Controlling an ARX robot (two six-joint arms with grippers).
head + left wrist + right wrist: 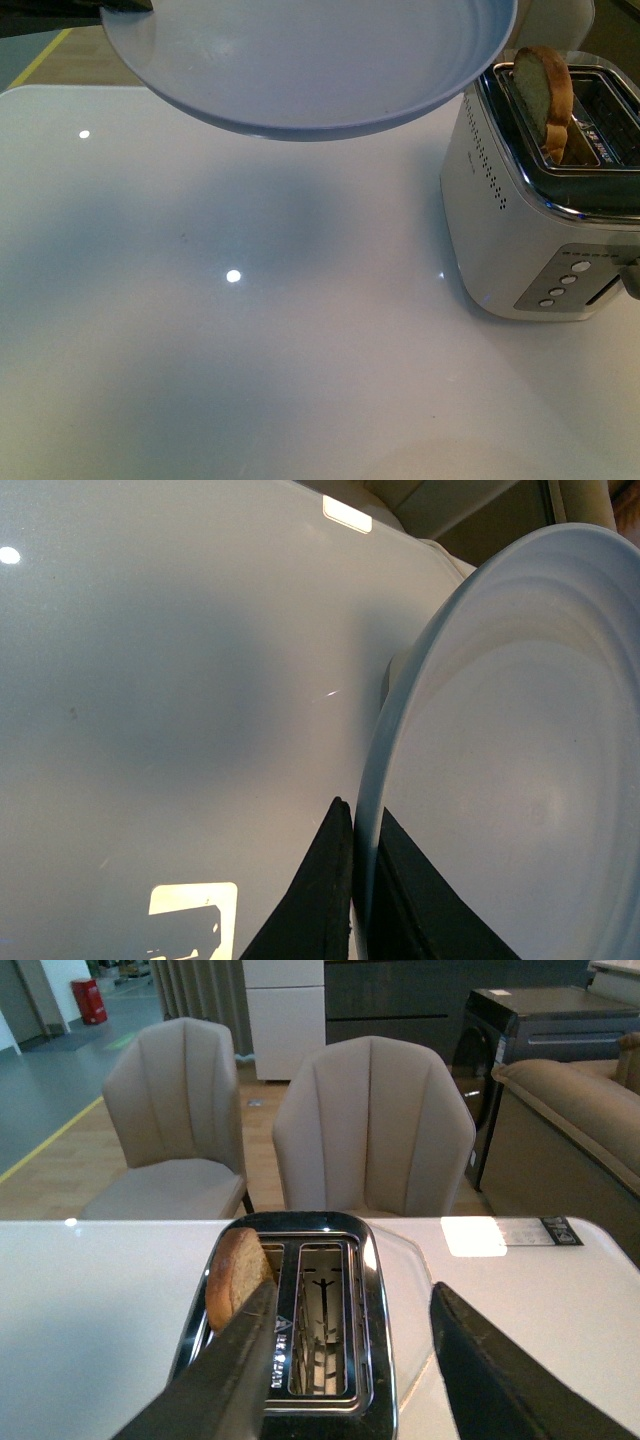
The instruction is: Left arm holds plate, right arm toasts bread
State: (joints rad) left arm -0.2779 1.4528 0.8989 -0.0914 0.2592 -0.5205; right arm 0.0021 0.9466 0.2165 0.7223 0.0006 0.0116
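The pale blue-grey plate (310, 60) hangs in the air over the far side of the white table (250, 350). My left gripper (352, 820) is shut on the plate's rim (365, 810), one dark finger on each face. A slice of brown bread (545, 95) stands half out of one slot of the white and chrome toaster (520, 210) at the right. Above the toaster (300, 1310) my right gripper (350, 1305) is open, its fingers straddling the empty slot (322, 1320), with the bread (235, 1275) beside one finger. In the front view the right gripper is out of sight.
Buttons (565, 280) run down the toaster's near face. Beyond the table stand two beige chairs (370, 1130), a sofa (570, 1120) and dark cabinets. Ceiling lights glare on the tabletop (233, 276).
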